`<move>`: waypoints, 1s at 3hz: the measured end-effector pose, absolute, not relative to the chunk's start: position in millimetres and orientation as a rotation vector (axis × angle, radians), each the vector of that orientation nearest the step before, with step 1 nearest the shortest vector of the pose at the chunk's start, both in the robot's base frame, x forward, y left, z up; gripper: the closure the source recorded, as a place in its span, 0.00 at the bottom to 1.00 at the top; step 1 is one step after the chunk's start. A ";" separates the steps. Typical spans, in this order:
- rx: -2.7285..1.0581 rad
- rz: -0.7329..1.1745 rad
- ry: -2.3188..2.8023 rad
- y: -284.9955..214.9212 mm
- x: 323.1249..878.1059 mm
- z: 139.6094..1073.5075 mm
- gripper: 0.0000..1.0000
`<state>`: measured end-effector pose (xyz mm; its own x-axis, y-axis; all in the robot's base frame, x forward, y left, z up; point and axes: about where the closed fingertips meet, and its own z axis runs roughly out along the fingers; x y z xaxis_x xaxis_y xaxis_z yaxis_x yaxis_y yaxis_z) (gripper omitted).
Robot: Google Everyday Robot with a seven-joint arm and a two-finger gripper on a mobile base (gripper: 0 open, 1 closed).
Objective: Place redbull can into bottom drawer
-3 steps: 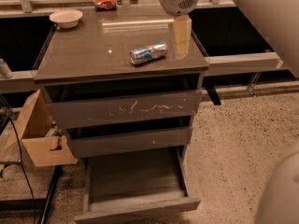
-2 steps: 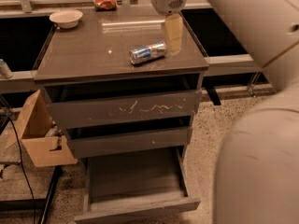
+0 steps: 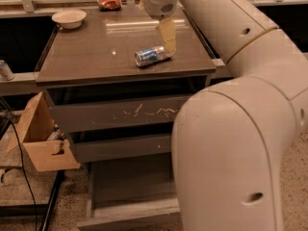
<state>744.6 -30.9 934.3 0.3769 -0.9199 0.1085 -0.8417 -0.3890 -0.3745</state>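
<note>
While the redbull can (image 3: 153, 56) lies on its side on the grey cabinet top (image 3: 91, 49), near the right front corner, the gripper (image 3: 168, 44) hangs from above, just beside the can's far right end and not yet touching it. Whether the gripper is apart or together cannot be told from this view, and nothing shows the can lifted off the surface. The low, near-vertical approach suits a can that lies flat, since a grasp across its slim body would stop it rolling on the smooth top. Below, the bottom drawer (image 3: 130, 182) stands pulled out, its shallow tray open to receive the can; the middle drawer (image 3: 120, 148) and the scratched top drawer (image 3: 120, 113) are partly pulled out. The robot's arm (image 3: 240, 129) fills the right of the view and hides the drawers' right ends. A white bowl (image 3: 69, 18) and a red snack bag (image 3: 109, 2) sit at the far edge, well apart from the can, and a cardboard box (image 3: 41, 138) rests to the cabinet's left. The task appears to be at the grasping step, with the carry down to the drawer not yet done.
</note>
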 end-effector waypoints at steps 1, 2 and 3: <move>-2.435 -0.443 1.567 -27.0 764.1 914.1 0.00; -2.465 -0.441 1.576 -26.4 777.0 898.9 0.00; -2.509 -0.428 1.578 -24.3 787.4 879.5 0.00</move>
<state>787.4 -24.3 879.5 0.4068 -0.8992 0.1611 -0.8573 -0.4367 -0.2727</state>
